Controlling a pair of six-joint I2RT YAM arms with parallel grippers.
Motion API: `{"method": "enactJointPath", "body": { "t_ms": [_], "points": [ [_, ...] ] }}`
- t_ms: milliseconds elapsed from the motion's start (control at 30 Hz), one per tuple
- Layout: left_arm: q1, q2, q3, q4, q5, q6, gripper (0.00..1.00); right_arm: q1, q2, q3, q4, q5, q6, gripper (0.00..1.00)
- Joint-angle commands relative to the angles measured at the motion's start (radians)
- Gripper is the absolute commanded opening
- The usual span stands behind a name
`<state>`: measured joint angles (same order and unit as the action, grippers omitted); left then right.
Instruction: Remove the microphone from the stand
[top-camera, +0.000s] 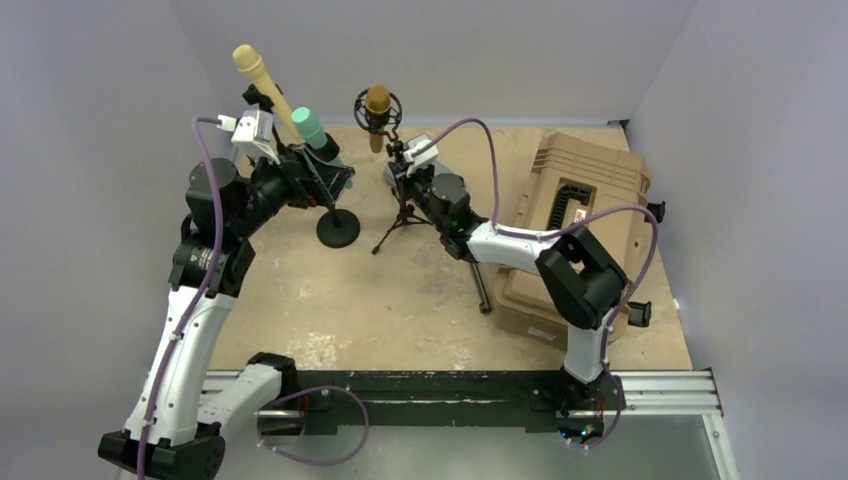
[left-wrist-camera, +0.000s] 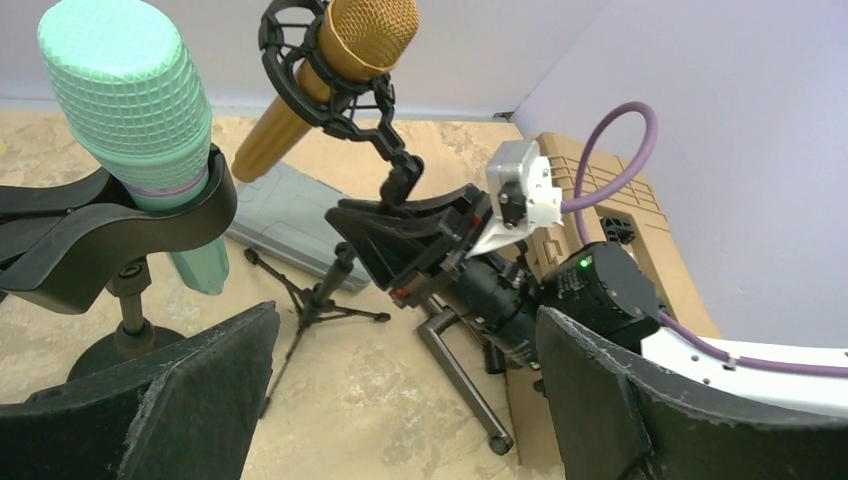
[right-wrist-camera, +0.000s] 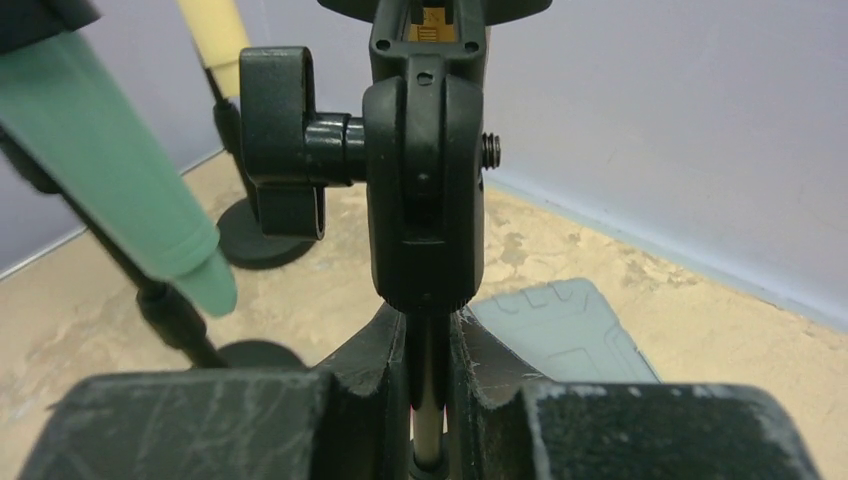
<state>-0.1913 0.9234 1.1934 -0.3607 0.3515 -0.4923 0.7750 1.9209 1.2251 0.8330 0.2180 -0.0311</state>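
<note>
Item: gold microphone (top-camera: 377, 100), seated in shock mount (left-wrist-camera: 275, 45) atop tripod stand (top-camera: 405, 215), tabletop (top-camera: 400, 300) 12 o'clock. Holding: right gripper (right-wrist-camera: 428, 340) clenched on the tripod stand's thin pole under the swivel. Idle: left gripper (left-wrist-camera: 410, 390) released, fingers wide, at the stand's 9 o'clock beside green microphone (top-camera: 310, 128).

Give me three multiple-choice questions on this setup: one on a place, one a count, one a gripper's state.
1. Where is the tan case? A. far right B. far left C. between the arms
2. How many microphones are in view? A. one B. two C. three
3. The right gripper is: A. open B. shut on the tripod stand's pole C. shut on the tan case
Answers: 1 A, it sits at the right of the top view. 2 C, a cream microphone, a green microphone, a gold microphone. 3 B, its fingers clamp the pole below the swivel.
</note>
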Motion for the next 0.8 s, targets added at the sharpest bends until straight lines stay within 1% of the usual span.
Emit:
{"method": "enactJointPath", "body": {
  "t_ms": [0, 100, 233, 300, 367, 433, 533, 633, 700, 767],
  "points": [
    [0.012, -0.011, 0.042, 0.031, 0.017, 0.010, 0.97, -0.005, -0.117, -0.070, -0.105, -0.108, -0.003, 0.00],
    [0.020, -0.009, 0.041, 0.035, 0.025, 0.009, 0.97, -0.005, -0.205, -0.151, -0.115, -0.202, 0.022, 0.00],
    [0.020, -0.005, 0.042, 0.040, 0.038, 0.008, 0.97, -0.005, -0.306, -0.248, -0.144, -0.292, 0.057, 0.00],
    [0.010, -0.003, 0.046, 0.039, 0.037, 0.011, 0.97, -0.005, -0.341, -0.298, -0.146, -0.373, 0.059, 0.00],
    [-0.025, 0.000, 0.059, 0.022, 0.011, 0.029, 0.97, -0.006, -0.374, -0.339, -0.159, -0.426, 0.051, 0.00],
    [-0.068, 0.006, 0.076, -0.024, -0.012, 0.056, 0.97, -0.005, -0.399, -0.374, -0.161, -0.518, 0.058, 0.00],
    [-0.105, 0.009, 0.086, -0.070, -0.013, 0.068, 0.96, -0.006, -0.425, -0.414, -0.169, -0.605, 0.070, 0.00],
    [-0.131, 0.002, 0.088, -0.087, -0.008, 0.094, 0.94, -0.005, -0.443, -0.443, -0.160, -0.633, 0.092, 0.00],
    [-0.142, 0.009, 0.100, -0.102, -0.009, 0.109, 0.94, -0.005, -0.456, -0.462, -0.141, -0.617, 0.114, 0.00],
    [-0.150, 0.025, 0.118, -0.119, 0.000, 0.120, 0.94, -0.006, -0.456, -0.446, -0.176, -0.584, 0.135, 0.00]
  ]
}}
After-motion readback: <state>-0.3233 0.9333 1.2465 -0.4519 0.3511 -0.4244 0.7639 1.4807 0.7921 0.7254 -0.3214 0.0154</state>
